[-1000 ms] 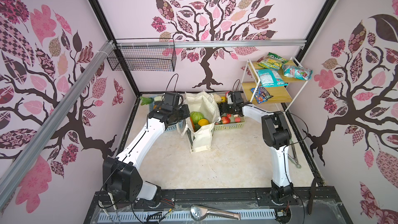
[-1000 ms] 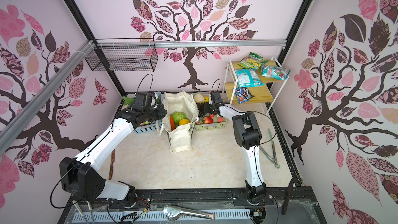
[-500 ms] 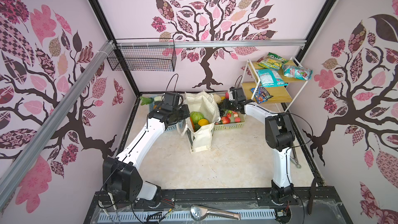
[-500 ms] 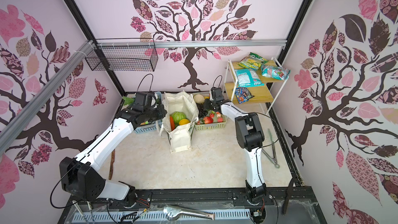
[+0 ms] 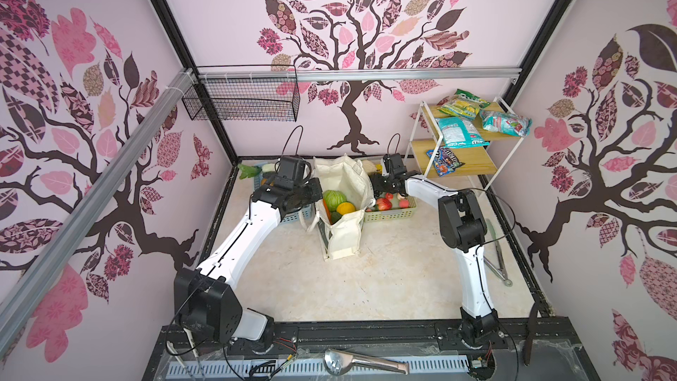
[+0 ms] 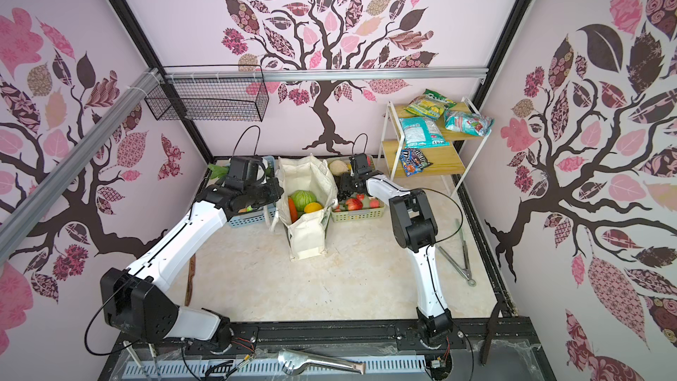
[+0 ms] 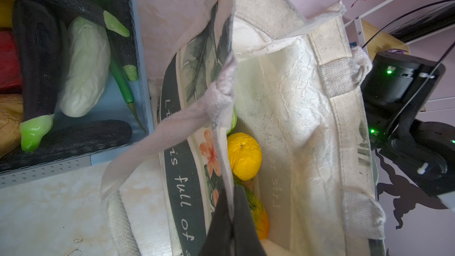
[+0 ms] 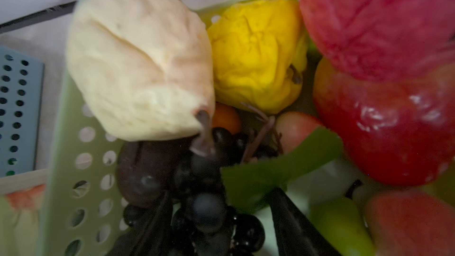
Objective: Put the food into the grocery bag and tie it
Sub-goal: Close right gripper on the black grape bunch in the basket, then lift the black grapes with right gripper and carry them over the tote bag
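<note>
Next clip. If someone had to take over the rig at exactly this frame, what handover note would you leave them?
Left gripper: shut on the rim of the grocery bag, holding it open.
Right gripper: open, down in the green basket, jaws either side of the dark grapes; nothing gripped.
Done: a green cabbage, an orange and a carrot lie in the bag.
Left: red fruits and the grapes in the green basket, eggplants in the blue basket; the bag's handles hang loose, not yet tied.
</note>
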Controlling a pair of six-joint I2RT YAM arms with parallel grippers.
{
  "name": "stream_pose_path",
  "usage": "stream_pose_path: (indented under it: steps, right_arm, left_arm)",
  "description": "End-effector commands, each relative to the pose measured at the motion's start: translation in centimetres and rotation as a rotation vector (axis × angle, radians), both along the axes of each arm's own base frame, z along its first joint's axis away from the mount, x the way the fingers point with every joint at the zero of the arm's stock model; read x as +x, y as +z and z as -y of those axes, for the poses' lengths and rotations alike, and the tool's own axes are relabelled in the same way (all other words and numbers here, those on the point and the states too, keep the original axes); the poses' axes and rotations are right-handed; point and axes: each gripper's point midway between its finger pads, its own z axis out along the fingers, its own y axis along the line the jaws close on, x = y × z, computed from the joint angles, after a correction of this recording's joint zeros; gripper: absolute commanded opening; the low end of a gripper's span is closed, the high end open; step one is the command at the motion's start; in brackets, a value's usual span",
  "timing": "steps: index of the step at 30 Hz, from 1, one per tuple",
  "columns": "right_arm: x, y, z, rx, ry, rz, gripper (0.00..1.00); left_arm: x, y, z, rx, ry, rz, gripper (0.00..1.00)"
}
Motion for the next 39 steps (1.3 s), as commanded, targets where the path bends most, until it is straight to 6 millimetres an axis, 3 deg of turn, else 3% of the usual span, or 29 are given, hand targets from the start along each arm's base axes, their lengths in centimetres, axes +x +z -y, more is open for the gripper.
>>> stream_pose_path:
  steps: [1, 5, 8, 13, 17, 26, 32, 39]
  right_arm:
    - [0.2, -2.6, 0.2, -0.046, -0.003, -0.041, 0.66]
    - [0.3, -3.4, 0.0, -0.037, 0.002, -0.051, 0.62]
    - [0.5, -3.1, -0.3, -0.013, 0.007, -0.037, 0.52]
    - [0.7, -0.8, 0.2, 0.010, -0.008, 0.019, 0.33]
    - [0.5, 1.8, 0.6, 0.019, -0.002, 0.075, 0.28]
    - [0.1, 6.7, 2.4, 0.077, -0.037, 0.173, 0.24]
    - [-0.2, 9.0, 2.4, 0.091, -0.028, 0.204, 0.24]
    - [-0.9, 13.2, 2.2, 0.139, -0.017, 0.262, 0.24]
  left_arm:
    - [-0.6, 0.2, 0.2, -0.007, -0.014, 0.011, 0.00]
    - [-0.3, 0.0, 0.5, -0.009, -0.022, 0.007, 0.00]
    - [-0.2, 0.1, 0.6, -0.010, -0.027, 0.008, 0.00]
    - [-0.5, 0.0, 0.5, -0.004, -0.028, 0.000, 0.00]
    - [-0.8, -0.3, 0.3, -0.010, -0.016, 0.000, 0.00]
    - [-0.7, -0.5, 0.7, -0.018, -0.024, -0.010, 0.00]
    - [-0.7, 0.1, 0.6, -0.018, -0.021, 0.001, 0.00]
    - [-1.2, 0.5, 0.5, -0.019, -0.022, 0.004, 0.00]
